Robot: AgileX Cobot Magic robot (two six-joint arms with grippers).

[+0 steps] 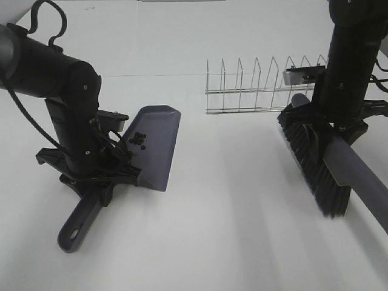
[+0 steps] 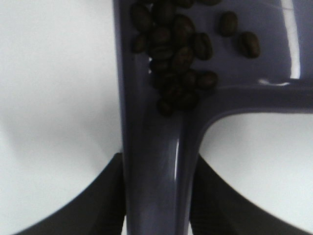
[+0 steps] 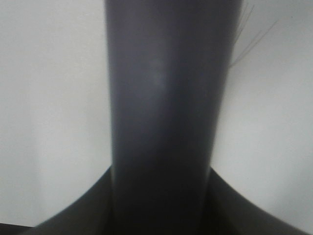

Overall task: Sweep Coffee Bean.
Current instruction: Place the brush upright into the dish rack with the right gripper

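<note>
Grip: left gripper (image 2: 156,200) clamped on handle of grey dustpan (image 1: 156,145); right gripper (image 3: 159,205) clamped on brush (image 1: 312,160) handle, bristles above table (image 1: 230,230). Coffee bean (image 2: 178,54) heap sits inside pan, piled at rear wall by handle root; no loose ones visible on table. Risks: tipping pan toward its open lip would likely roll beans back out; jerky lift could bounce them over low side rim. Brush sits close to wire rack (image 1: 254,91), so a wide swing may snag bristles.
</note>
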